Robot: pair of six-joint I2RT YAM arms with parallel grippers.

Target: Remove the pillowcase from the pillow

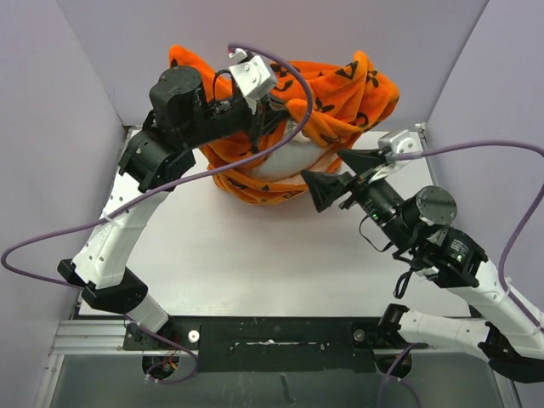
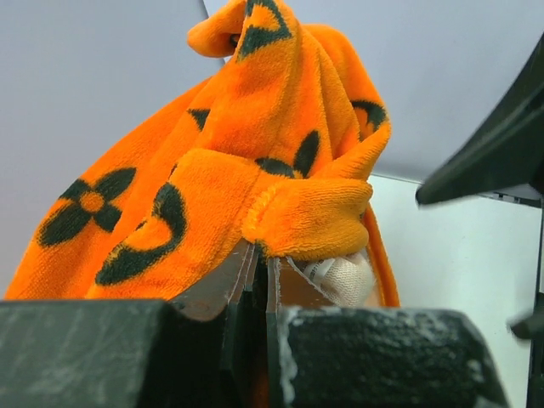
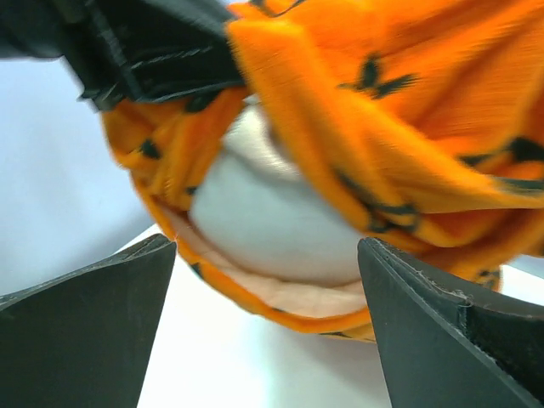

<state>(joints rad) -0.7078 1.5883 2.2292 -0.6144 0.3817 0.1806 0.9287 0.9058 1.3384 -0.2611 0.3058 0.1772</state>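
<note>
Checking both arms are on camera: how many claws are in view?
2. The left claw is shut on the pillowcase at the back of the table; the right claw stands open just in front of the exposed pillow. None seems hidden.

There's the pillowcase (image 1: 348,93), blazing orange with dark flower and circle motifs all over (its lining (image 3: 280,295) paler, peachy); pillow (image 1: 287,155), plain white.

White table (image 1: 238,255); grey enclosure walls (image 1: 255,25); aluminium rail (image 1: 85,342) at near edge.
</note>
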